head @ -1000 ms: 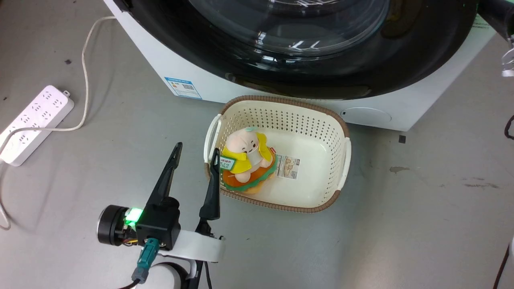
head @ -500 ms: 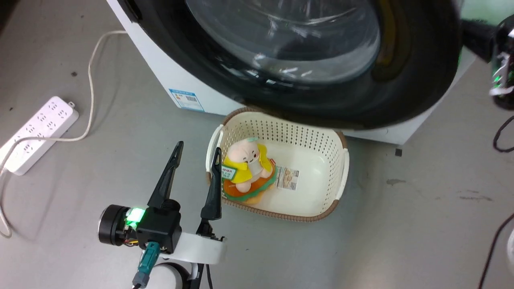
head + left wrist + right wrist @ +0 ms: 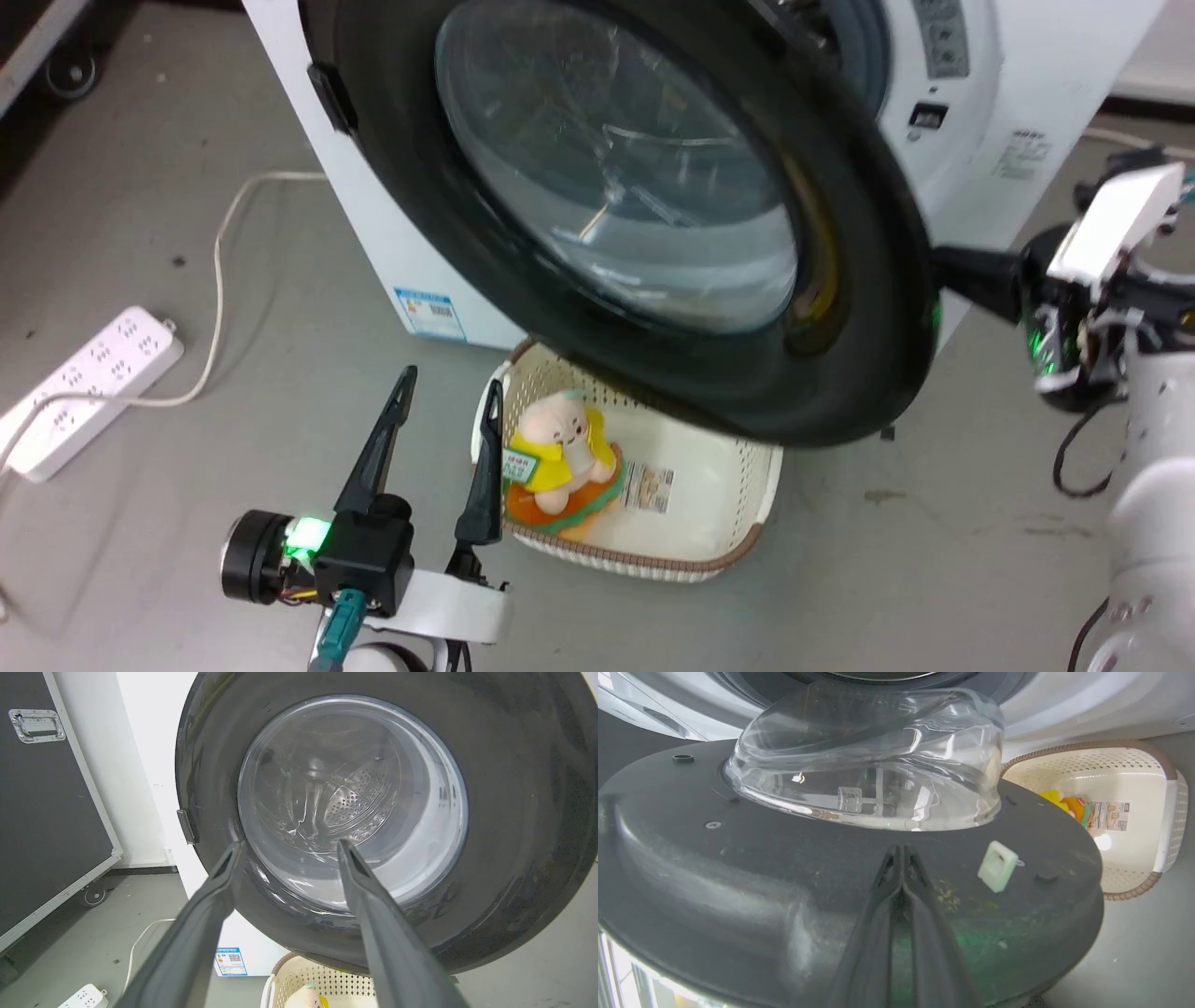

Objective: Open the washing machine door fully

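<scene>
Washing machine door (image 3: 616, 215): glossy black, round; likely heavy, rigid; push free rim.
Left gripper (image 3: 450, 378): spread.
Right gripper (image 3: 900, 849): pressed together behind door.

Head cam is sitting high behind the left claw (image 3: 450, 377), looking forward and down past its tips at the washing machine door (image 3: 616, 215) outer face, mid range, with the basket (image 3: 653, 565) lying just right of the claw. Left wrist cam is looking along its own fingers, tilting down, facing that same outer face from nearer, basket rim showing below the tips. Right wrist cam is looking along the right claw (image 3: 900, 849), very close on the door's inner side, glass bulging beyond the tips, basket off to the claw's right. All three are sharing door and basket
</scene>
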Robot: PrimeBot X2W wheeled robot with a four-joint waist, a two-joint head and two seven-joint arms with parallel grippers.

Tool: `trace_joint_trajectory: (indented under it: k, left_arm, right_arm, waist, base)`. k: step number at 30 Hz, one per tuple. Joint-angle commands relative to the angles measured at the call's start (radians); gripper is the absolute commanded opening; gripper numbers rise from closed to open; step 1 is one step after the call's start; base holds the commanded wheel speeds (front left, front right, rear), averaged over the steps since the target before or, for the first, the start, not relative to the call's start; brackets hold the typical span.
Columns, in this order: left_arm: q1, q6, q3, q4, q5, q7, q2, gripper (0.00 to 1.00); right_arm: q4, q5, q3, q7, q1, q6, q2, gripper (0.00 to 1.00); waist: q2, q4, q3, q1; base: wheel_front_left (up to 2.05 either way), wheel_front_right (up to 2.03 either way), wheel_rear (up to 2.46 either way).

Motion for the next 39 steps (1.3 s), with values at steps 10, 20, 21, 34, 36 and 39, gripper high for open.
trace_joint_trajectory:
  k: [10, 20, 21, 34, 36, 39]
  left_arm:
    - [0.073, -0.011, -0.006, 0.016, -0.007, -0.006, 0.017, 1.0]
    - [0.12, -0.018, -0.008, 0.012, -0.01, -0.006, 0.024, 1.0]
    - [0.124, -0.018, -0.009, 0.013, -0.01, -0.006, 0.024, 1.0]
    - [0.161, -0.017, -0.002, 0.014, -0.015, -0.006, 0.026, 1.0]
    - [0.163, -0.017, 0.0, 0.013, -0.015, -0.006, 0.025, 1.0]
    - [0.161, -0.016, 0.003, 0.013, -0.016, -0.006, 0.024, 1.0]
  right_arm:
    - [-0.034, 0.24, 0.167, 0.049, 0.182, 0.002, 0.016, 0.0]
    - [-0.089, 0.516, 0.471, -0.031, 0.34, 0.002, 0.016, 0.0]
    - [-0.1, 0.541, 0.501, -0.04, 0.354, 0.002, 0.016, 0.0]
    - [-0.207, 0.74, 0.786, -0.164, 0.451, 0.002, 0.016, 0.0]
    - [-0.214, 0.751, 0.811, -0.183, 0.453, 0.002, 0.016, 0.0]
    - [-0.215, 0.751, 0.827, -0.207, 0.45, 0.002, 0.016, 0.0]
  waist:
    - [0.0, -0.003, -0.115, 0.0002]
    - [0.0, 0.018, -0.166, 0.0002]
    - [0.0, 0.021, -0.169, 0.0002]
    - [0.0, 0.053, -0.181, 0.0002]
    - [0.0, 0.056, -0.177, 0.0002]
    - [0.0, 0.055, -0.173, 0.0002]
  base:
    - [0.0, 0.0, 0.0]
    - [0.0, 0.0, 0.0]
    - [0.0, 0.0, 0.0]
    - [0.0, 0.0, 0.0]
    - [0.0, 0.0, 0.0]
    - [0.0, 0.0, 0.0]
